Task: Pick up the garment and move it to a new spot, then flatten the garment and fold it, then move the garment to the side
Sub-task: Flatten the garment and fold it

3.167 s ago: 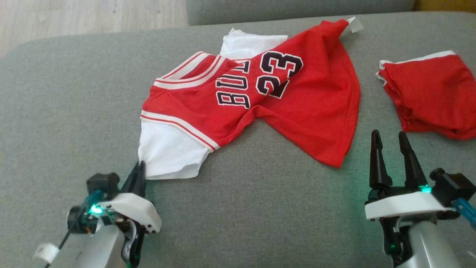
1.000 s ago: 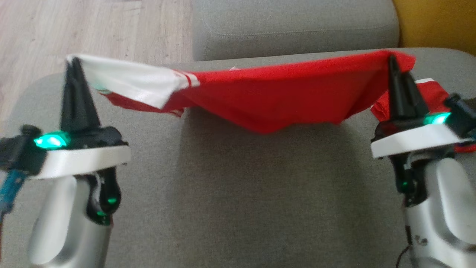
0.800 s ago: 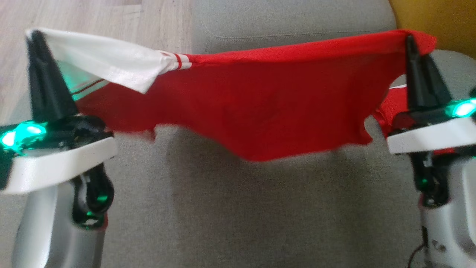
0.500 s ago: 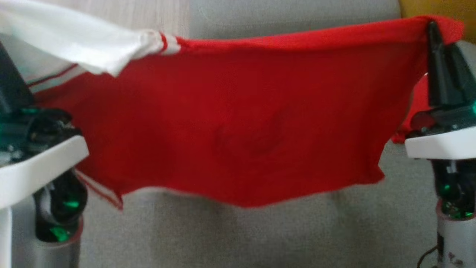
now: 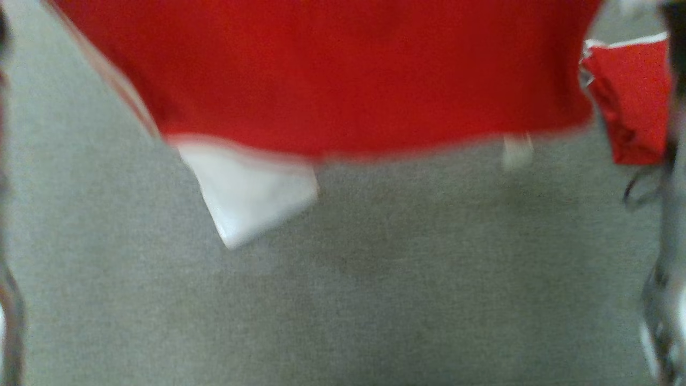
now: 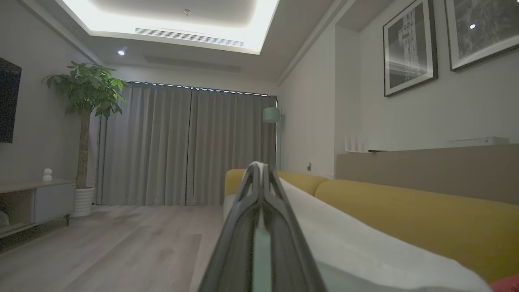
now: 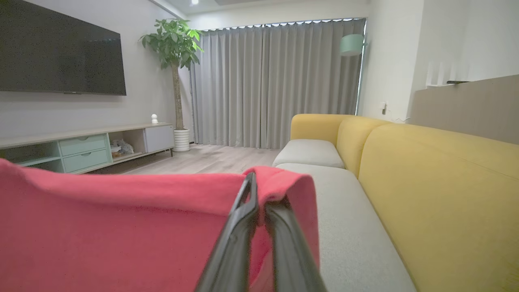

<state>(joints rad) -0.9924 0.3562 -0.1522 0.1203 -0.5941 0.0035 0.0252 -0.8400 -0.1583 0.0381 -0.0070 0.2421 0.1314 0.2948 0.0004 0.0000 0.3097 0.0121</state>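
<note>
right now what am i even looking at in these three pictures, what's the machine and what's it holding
It is a two-armed robot. One picture looks down from its head; the others look along each arm's two dark fingers. The left gripper is shut on the white part of a red jersey, and the right gripper is shut on its red edge, so the jersey hangs between them above a grey sofa seat. A second red garment lies on the seat at the right. The head picture is blurred.

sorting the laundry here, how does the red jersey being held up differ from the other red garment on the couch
The jersey hangs in the air, spread wide between the left pincer and right pincer; the red garment lies bunched on the couch, untouched. The jersey shows a white panel at its lower edge; the garment shows white trim along the top. Both are red with white.
</note>
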